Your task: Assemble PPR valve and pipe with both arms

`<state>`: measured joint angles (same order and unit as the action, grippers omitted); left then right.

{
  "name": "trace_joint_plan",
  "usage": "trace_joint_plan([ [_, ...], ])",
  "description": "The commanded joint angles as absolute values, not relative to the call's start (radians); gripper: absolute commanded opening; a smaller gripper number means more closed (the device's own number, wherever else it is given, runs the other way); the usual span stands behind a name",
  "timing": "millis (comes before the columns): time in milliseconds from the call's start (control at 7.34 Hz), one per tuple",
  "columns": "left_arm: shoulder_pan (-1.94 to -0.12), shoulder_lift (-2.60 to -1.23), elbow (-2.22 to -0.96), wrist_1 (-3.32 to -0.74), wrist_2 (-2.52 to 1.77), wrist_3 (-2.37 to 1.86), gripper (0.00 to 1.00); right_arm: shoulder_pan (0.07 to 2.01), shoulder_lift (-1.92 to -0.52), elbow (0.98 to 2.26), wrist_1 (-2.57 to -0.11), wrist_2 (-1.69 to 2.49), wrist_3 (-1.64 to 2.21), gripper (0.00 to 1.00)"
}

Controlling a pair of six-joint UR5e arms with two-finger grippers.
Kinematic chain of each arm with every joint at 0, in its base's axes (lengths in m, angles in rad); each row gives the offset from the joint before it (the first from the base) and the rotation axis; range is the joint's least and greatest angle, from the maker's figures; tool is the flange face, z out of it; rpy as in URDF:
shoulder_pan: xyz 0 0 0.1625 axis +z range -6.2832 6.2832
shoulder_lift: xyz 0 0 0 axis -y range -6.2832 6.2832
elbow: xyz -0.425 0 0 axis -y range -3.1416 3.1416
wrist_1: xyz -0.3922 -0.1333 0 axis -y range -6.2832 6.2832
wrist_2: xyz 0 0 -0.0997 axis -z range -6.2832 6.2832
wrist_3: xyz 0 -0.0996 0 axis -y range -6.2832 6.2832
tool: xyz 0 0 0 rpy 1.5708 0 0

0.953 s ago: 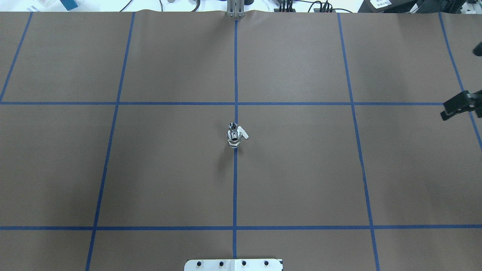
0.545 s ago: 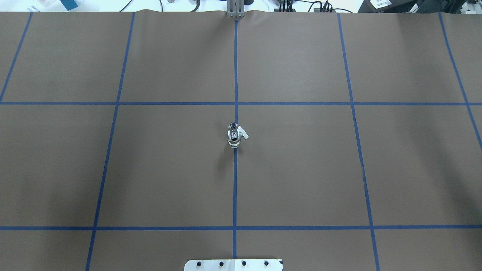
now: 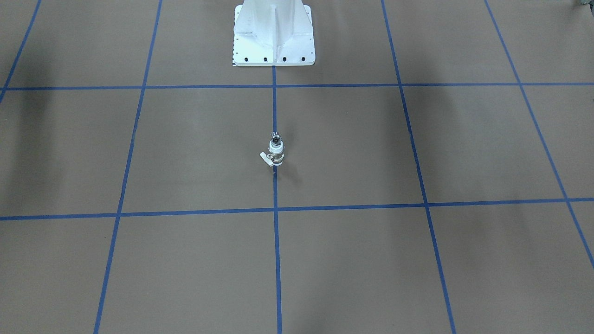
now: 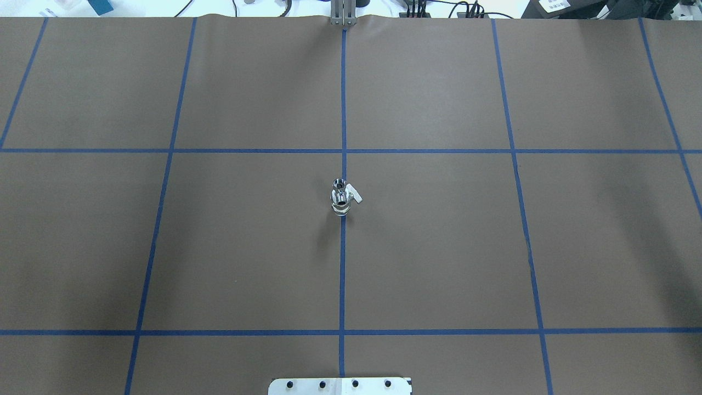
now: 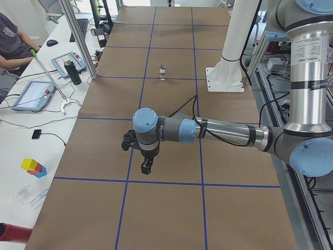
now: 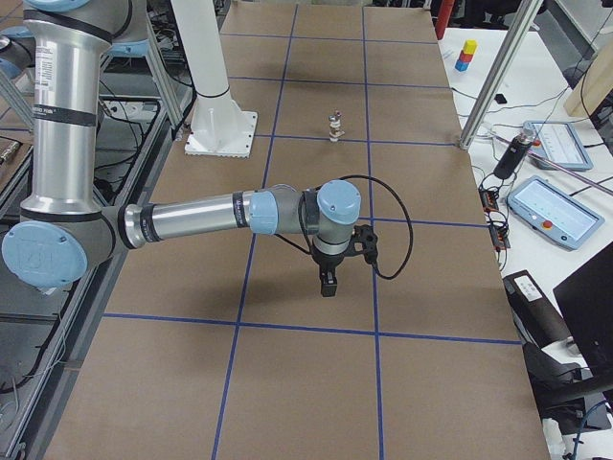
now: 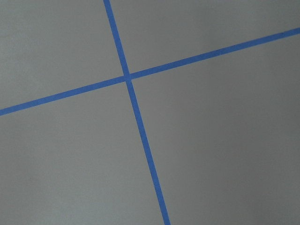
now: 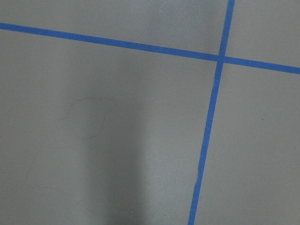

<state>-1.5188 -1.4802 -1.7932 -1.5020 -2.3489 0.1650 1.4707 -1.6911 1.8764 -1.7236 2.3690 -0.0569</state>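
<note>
The PPR valve point(image 4: 341, 202) stands upright on the centre tape line, with a white collar point(image 3: 276, 146) and a small flat handle point(image 4: 356, 195) to one side. The dark silvery pipe point(image 3: 276, 137) sits on its top, in line with it. The assembly also shows in the exterior left view point(image 5: 163, 72) and the exterior right view point(image 6: 335, 126). Both arms are far from it, out at the table ends. My left gripper point(image 5: 146, 167) and my right gripper point(image 6: 329, 285) point down above bare paper. They show only in the side views, so I cannot tell whether they are open or shut.
The white bolted pedestal point(image 3: 274, 51) stands at the robot's edge of the table point(image 4: 340, 385). Blue tape lines grid the brown paper point(image 4: 219, 247). Off the table's far edge are an aluminium post point(image 5: 78, 36), a black bottle point(image 5: 74, 72), tablets point(image 6: 551, 209) and a seated operator point(image 5: 13, 44).
The right gripper, at the overhead view's right edge one second ago, has moved out of that view. The valve and pipe have not moved.
</note>
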Motion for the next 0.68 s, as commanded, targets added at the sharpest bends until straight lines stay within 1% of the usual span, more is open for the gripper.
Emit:
trace_joint_plan([
  [0, -1.526, -1.468, -1.79, -1.494, -2.38, 0.141, 1.0, 1.471, -1.686, 1.871, -1.715, 2.361, -0.057, 0.99],
  [272, -1.528, -1.47, -1.79, -1.493, -2.384, 0.042, 1.0, 1.471, -1.683, 1.874, -1.715, 2.358, -0.051, 0.99],
  [545, -1.528, -1.47, -1.798, -1.493, -2.384, 0.038, 1.0, 1.471, -1.683, 1.873, -1.715, 2.356, -0.049, 0.99],
])
